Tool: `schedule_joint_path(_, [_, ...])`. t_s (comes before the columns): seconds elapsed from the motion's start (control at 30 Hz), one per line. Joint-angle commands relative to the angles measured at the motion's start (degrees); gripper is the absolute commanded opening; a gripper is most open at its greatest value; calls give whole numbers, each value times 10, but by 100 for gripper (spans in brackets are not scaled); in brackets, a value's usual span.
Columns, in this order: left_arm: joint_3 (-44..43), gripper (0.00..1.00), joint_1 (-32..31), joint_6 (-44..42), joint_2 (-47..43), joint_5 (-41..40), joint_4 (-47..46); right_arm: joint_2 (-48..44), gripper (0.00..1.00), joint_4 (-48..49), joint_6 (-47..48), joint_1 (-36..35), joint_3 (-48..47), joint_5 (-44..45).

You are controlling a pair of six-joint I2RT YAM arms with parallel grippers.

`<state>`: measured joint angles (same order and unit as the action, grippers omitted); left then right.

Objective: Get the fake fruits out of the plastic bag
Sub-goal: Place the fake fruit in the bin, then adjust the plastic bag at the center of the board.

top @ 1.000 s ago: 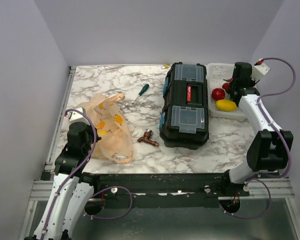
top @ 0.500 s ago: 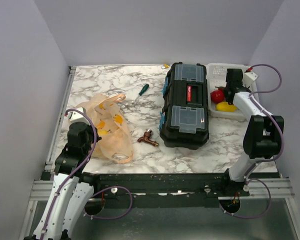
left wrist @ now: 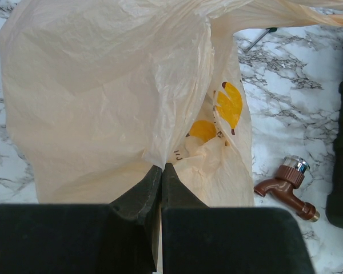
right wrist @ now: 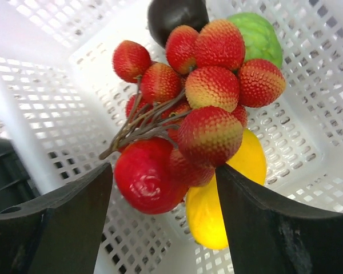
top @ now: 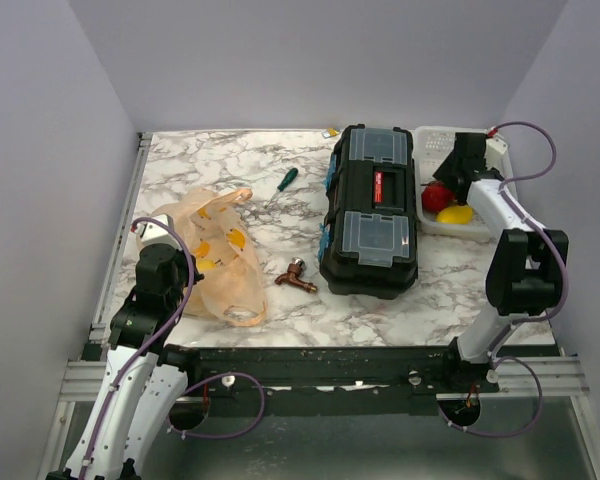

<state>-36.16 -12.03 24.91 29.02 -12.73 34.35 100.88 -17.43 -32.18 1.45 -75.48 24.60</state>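
The peach-orange plastic bag lies at the left of the table. My left gripper is shut on a fold of it, fingertips pinched together. Orange-yellow shapes are printed on the bag. My right gripper is open, low in the white basket. Its jaws stand wide on either side of the red ball and the red berry cluster, which rests on the yellow oval. The green ball and dark ball lie behind.
A black toolbox stands between the bag and the basket. A brown metal tap lies left of the toolbox, near the bag. A green-handled screwdriver lies farther back. The basket's perforated wall is close around the right gripper.
My right gripper has moved left and lower inside the basket, over the red ball and yellow oval. The left arm and the bag have not moved.
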Motion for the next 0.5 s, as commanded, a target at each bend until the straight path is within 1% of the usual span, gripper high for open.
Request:
schedule_joint_path(0.0, [4,0,-2,-5,2,17,-10,-77,77,0,20,1,-13,-36])
schedule_joint_path(0.03, [4,0,-3,-5,2,16,-10,-89,80,1,20,-1,-13,-38])
schedule_joint_path(0.13, [3,0,-3,-4,3,17,-10,-125,85,1,29,-14,-16,-58])
schedule_joint_path(0.23, [4,0,-2,-4,3,16,-10,-162,87,37,46,-69,0,-98])
schedule_joint_path(0.3, [4,0,-2,-4,4,15,-10,-181,89,61,70,-143,5,-95])
schedule_joint_path(0.37, [3,0,-3,-4,5,15,-9,-190,89,69,91,-224,-1,-64])
schedule_joint_path(0.47, [2,0,-3,-4,3,9,-6,-197,89,94,101,-325,-2,-64])
